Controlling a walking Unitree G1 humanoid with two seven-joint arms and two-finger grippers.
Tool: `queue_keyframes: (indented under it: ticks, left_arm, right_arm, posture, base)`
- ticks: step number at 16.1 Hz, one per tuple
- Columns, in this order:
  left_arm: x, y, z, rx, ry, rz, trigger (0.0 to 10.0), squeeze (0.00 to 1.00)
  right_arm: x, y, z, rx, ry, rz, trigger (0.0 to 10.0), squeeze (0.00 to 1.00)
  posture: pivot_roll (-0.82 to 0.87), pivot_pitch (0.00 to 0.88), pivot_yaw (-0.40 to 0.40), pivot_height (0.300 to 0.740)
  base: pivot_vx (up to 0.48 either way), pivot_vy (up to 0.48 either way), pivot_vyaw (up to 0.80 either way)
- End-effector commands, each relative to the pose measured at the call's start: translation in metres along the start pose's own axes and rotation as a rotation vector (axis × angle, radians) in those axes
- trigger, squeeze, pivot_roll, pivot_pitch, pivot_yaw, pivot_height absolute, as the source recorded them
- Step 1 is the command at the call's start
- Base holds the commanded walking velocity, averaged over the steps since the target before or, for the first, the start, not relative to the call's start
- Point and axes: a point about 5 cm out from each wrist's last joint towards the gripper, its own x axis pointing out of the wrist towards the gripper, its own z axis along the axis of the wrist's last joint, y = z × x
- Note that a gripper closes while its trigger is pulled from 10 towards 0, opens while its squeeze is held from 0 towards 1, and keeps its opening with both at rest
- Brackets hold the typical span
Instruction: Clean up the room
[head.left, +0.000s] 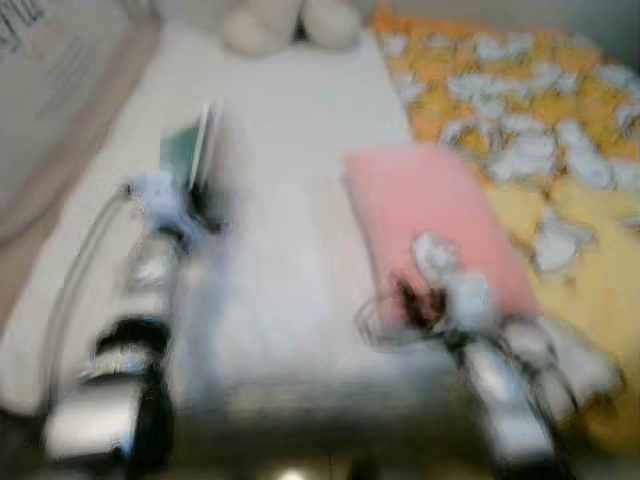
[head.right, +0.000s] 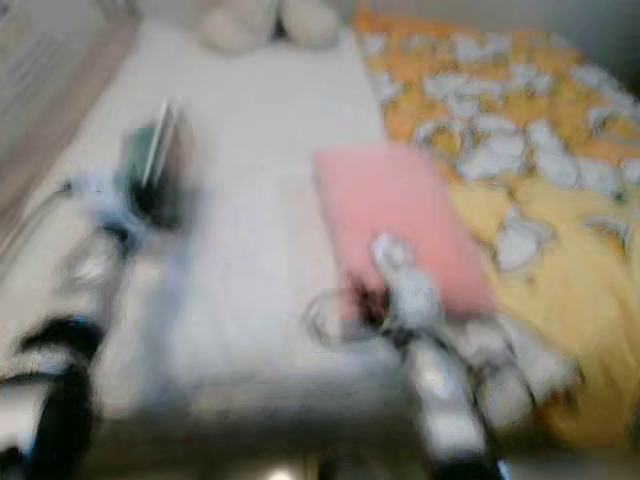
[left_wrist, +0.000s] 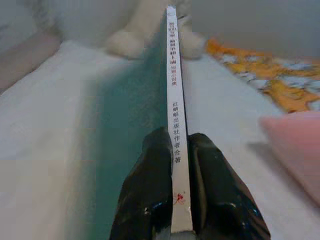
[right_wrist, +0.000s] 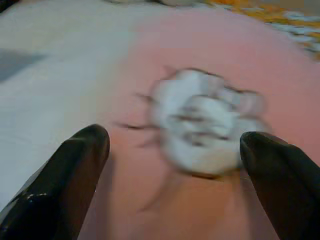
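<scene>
1. Two grippers are at work over a white-sheeted bed (head.left: 290, 150); both head views are heavily blurred.

2. Left gripper (left_wrist: 180, 150): fingers clamped together on a thin teal-covered book (left_wrist: 172, 100), held on edge, the white spine with printed characters facing the wrist camera. The fingers (left_wrist: 150, 185) press one on each cover at the near end of the spine. In the left eye view the book (head.left: 195, 150) stands at roughly 10 o'clock from the frame centre, above the sheet, with the left arm below it.

3. Right gripper (right_wrist: 172, 150): fingers held wide apart, touching nothing. In the right wrist view a white sheep design lies between and beyond the two fingertips, nearer the far finger; whether that finger touches it cannot be told through the blur.

4. The design is on a pink pillow (head.left: 430, 225). In the left eye view the pillow lies at about 3 o'clock from centre, the right gripper (head.left: 435, 275) over its near end.

5. An orange and yellow quilt with white shapes (head.left: 560, 130) covers the bed from 1 to 4 o'clock, its edge touching the pillow's far side.

6. Pale soft toys or cushions (head.left: 290, 20), shape unclear, sit at 12 o'clock at the head of the bed.
</scene>
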Motion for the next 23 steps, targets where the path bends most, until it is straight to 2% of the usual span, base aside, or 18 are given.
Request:
queue_keyframes:
  ticks: [1, 2, 3, 4, 6, 7, 8, 11, 12, 13, 14, 17, 19, 21, 23]
  left_arm:
    - [0.001, 0.008, 0.011, 0.06, -0.03, 0.006, 10.0, 0.0]
    - [0.003, 0.005, 0.01, 0.111, -0.016, -0.009, 10.0, 0.0]
    - [0.005, 0.004, 0.008, 0.088, 0.012, -0.014, 10.0, 0.0]
    - [0.007, 0.003, 0.002, 0.082, 0.091, -0.023, 10.0, 0.0]
    - [0.009, 0.002, -0.004, -0.018, 0.143, -0.022, 10.0, 0.0]
    - [0.01, -0.008, -0.014, -0.278, 0.186, -0.055, 10.0, 0.0]
    - [0.008, -0.014, -0.023, -0.38, 0.23, -0.058, 10.0, 0.0]
    - [-0.009, -0.006, -0.054, -0.464, 0.334, 0.105, 10.0, 0.0]
    - [-0.009, -0.007, -0.055, -0.473, 0.335, 0.109, 10.0, 0.0]
    - [-0.005, -0.013, -0.05, -0.514, 0.308, 0.082, 10.0, 0.0]
    - [-0.003, -0.012, -0.046, -0.572, 0.276, 0.09, 10.0, 0.0]
    - [-0.023, 0.029, -0.058, -0.418, 0.331, 0.308, 10.0, 0.0]
    - [-0.03, 0.042, -0.06, -0.267, 0.369, 0.322, 10.0, 0.0]
    - [-0.039, 0.066, -0.057, -0.182, 0.367, 0.406, 10.0, 0.0]
    - [-0.04, 0.072, -0.053, -0.063, 0.396, 0.385, 10.0, 0.0]
  right_arm:
    - [0.004, 0.011, 0.007, 0.012, -0.035, 0.027, 10.0, 0.0]
    - [0.004, 0.01, 0.006, 0.012, -0.033, 0.027, 10.0, 0.0]
    - [0.003, 0.01, 0.006, 0.012, -0.03, 0.025, 10.0, 0.0]
    - [0.002, 0.01, 0.005, 0.012, -0.025, 0.025, 10.0, 0.0]
    - [-0.001, 0.009, 0.003, 0.009, -0.015, 0.03, 10.0, 0.0]
    - [-0.012, 0.003, 0.0, -0.009, 0.006, 0.034, 10.0, 0.0]
    - [-0.019, -0.001, -0.001, -0.02, 0.017, 0.039, 10.0, 0.0]
    - [-0.036, -0.008, -0.003, -0.049, 0.042, 0.045, 10.0, 0.0]
    - [-0.038, -0.009, -0.003, -0.051, 0.043, 0.044, 10.0, 0.0]
    - [-0.04, -0.01, -0.003, -0.054, 0.046, 0.04, 10.0, 0.0]
    - [-0.043, -0.01, -0.004, -0.047, 0.061, 0.032, 10.0, 0.0]
    - [-0.048, -0.005, -0.003, -0.046, 0.079, 0.054, 10.0, 0.0]
    - [-0.049, -0.005, -0.004, -0.044, 0.089, 0.052, 10.0, 0.0]
    - [-0.049, -0.005, -0.005, -0.042, 0.103, 0.06, 10.0, 0.0]
    - [-0.049, -0.004, -0.006, -0.045, 0.119, 0.069, 10.0, 0.0]
  posture:
    - [-0.12, 0.0, -0.002, 0.74]
    - [-0.12, 0.0, -0.002, 0.74]
    - [-0.13, 0.0, -0.005, 0.74]
    - [-0.13, 0.0, -0.008, 0.74]
    - [-0.14, 0.0, -0.015, 0.74]
    - [-0.18, 0.028, -0.033, 0.74]
    - [-0.21, 0.039, -0.044, 0.74]
    - [-0.27, 0.069, -0.062, 0.74]
    - [-0.28, 0.074, -0.06, 0.74]
    - [-0.28, 0.077, -0.058, 0.74]
    - [-0.28, 0.085, -0.061, 0.74]
    - [-0.29, 0.091, -0.055, 0.74]
    - [-0.28, 0.094, -0.055, 0.74]
    - [-0.28, 0.094, -0.059, 0.74]
    - [-0.28, 0.093, -0.064, 0.74]
  base:
    - [0.0, 0.48, 0.0]
    - [0.0, 0.0, 0.0]
    - [0.0, 0.0, 0.0]
    - [0.0, 0.0, 0.0]
    - [0.0, 0.0, 0.0]
    - [0.0, 0.0, 0.0]
    - [0.0, 0.0, 0.0]
    - [0.0, 0.0, 0.0]
    - [0.0, 0.0, 0.0]
    - [0.0, 0.0, 0.0]
    - [0.0, 0.0, 0.0]
    - [0.0, 0.0, 0.0]
    - [0.0, 0.0, 0.0]
    - [0.0, 0.0, 0.0]
    - [0.0, 0.0, 0.0]
